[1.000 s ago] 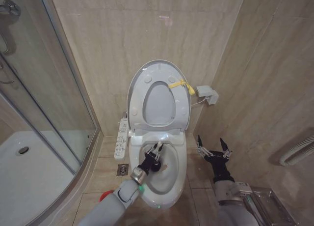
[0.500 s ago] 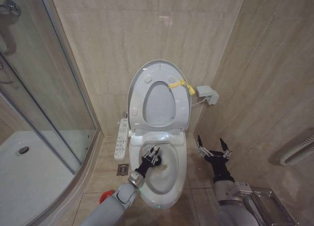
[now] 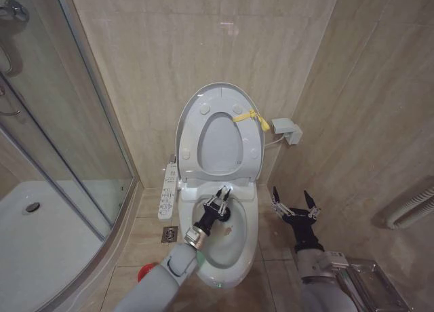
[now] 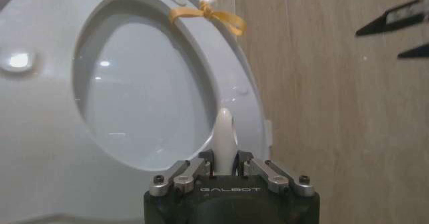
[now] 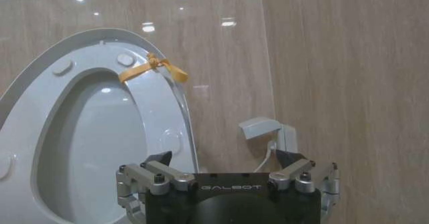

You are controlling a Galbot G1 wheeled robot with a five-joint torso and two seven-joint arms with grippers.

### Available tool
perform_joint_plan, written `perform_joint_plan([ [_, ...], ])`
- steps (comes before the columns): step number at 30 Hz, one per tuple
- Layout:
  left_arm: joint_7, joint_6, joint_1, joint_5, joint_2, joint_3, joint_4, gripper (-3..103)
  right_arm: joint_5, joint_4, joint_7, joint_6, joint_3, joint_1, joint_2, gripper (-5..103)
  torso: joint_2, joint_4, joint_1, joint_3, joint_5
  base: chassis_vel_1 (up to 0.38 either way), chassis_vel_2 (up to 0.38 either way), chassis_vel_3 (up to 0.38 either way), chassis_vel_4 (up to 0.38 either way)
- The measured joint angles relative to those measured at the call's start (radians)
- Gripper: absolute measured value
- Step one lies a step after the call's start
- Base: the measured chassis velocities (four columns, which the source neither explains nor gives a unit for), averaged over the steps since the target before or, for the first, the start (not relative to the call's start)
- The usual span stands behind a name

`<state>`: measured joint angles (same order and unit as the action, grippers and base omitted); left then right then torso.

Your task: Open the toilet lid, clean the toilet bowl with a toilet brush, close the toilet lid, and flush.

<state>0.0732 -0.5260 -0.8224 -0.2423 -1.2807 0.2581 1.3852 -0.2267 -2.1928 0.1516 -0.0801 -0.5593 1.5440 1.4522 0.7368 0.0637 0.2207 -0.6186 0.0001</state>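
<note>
Brushing inside the toilet bowl [image 3: 234,254]
The left gripper [image 3: 220,201] jaws are pinching the toilet brush [image 4: 223,138] handle; the right gripper [image 3: 295,202] jaws are spreading wide beside the bowl.

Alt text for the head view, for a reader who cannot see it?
The left hand, shut on the toilet brush, works over the open toilet bowl; the toilet lid stands raised against the wall. The right hand hovers open beside the bowl.

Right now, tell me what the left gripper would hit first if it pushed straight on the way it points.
Probably the raised seat against the lid. The left gripper, shut on the brush, points at it; depth is unclear.
</note>
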Motion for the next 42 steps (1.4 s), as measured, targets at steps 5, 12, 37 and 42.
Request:
perform_joint_plan([
  [5,0.004,0.001,-0.015,-0.008,-0.03,0.019,0.009,22,0.0,0.0,0.0,0.0,0.0,0.0,0.0,100,0.0,0.0002,0.0,0.0,-0.0001,0.0,0.0,0.0,0.0],
  [12,-0.004,-0.013,-0.003,0.003,-0.047,0.017,-0.043,22,0.0,0.0,0.0,0.0,0.0,0.0,0.0,100,0.0,0.0002,0.0,0.0,-0.0001,0.0,0.0,0.0,0.0],
  [37,-0.042,-0.079,0.077,-0.039,-0.101,-0.01,-0.27,22,0.0,0.0,0.0,0.0,0.0,0.0,0.0,100,0.0,0.0002,0.0,0.0,0.0001,0.0,0.0,0.0,0.0],
  [42,-0.031,-0.062,0.064,-0.029,-0.115,0.02,-0.192,22,0.0,0.0,0.0,0.0,0.0,0.0,0.0,100,0.0,0.0003,0.0,0.0,-0.0001,0.0,0.0,0.0,0.0],
])
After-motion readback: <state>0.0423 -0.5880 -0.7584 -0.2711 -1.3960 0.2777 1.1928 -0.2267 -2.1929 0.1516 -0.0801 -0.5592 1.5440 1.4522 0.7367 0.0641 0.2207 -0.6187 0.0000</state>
